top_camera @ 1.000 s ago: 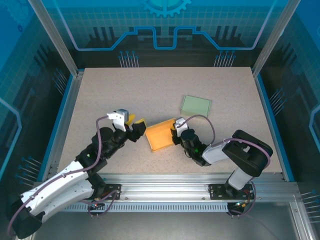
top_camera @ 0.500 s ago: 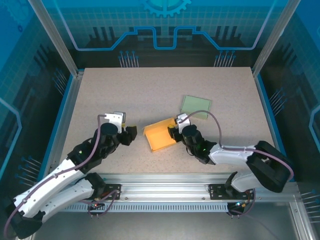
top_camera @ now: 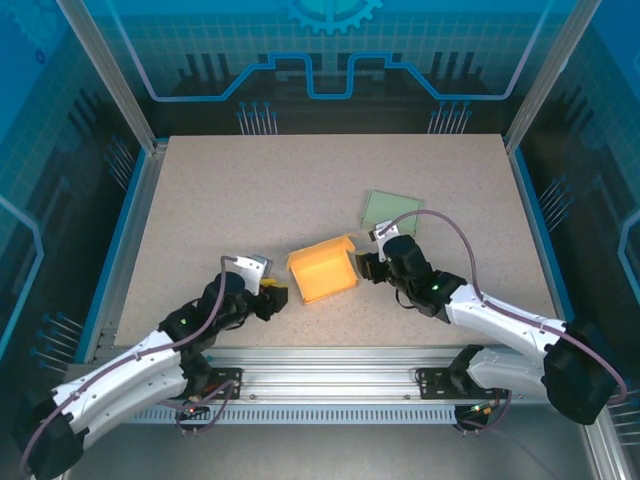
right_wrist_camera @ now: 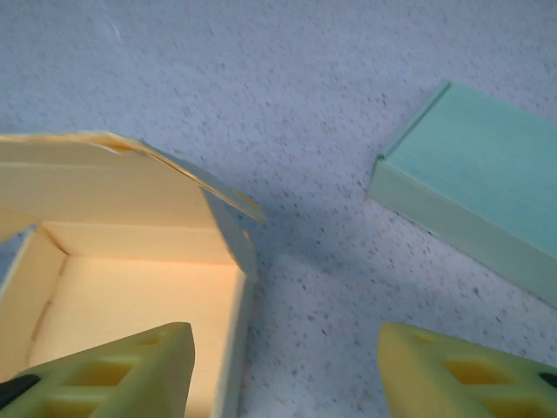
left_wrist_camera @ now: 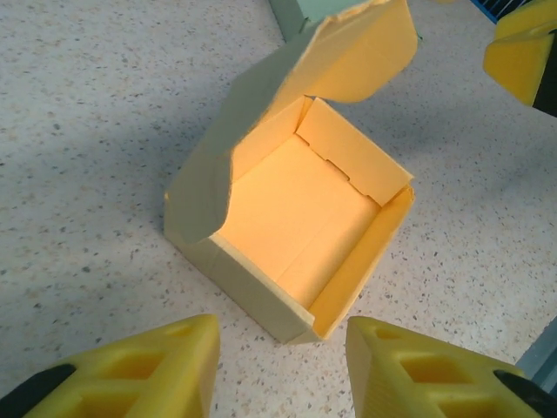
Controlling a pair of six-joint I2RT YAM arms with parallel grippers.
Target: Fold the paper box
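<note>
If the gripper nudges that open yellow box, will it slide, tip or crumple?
The yellow box is thin paper and empty, so probably light, likely sliding on the table rather than tipping. Its walls look flimsy and may buckle; the raised lid will probably flop.

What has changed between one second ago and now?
The right gripper let go of the box and drew back slightly, open. The left gripper pulled back toward the near edge. The box and the green box stayed in place.
</note>
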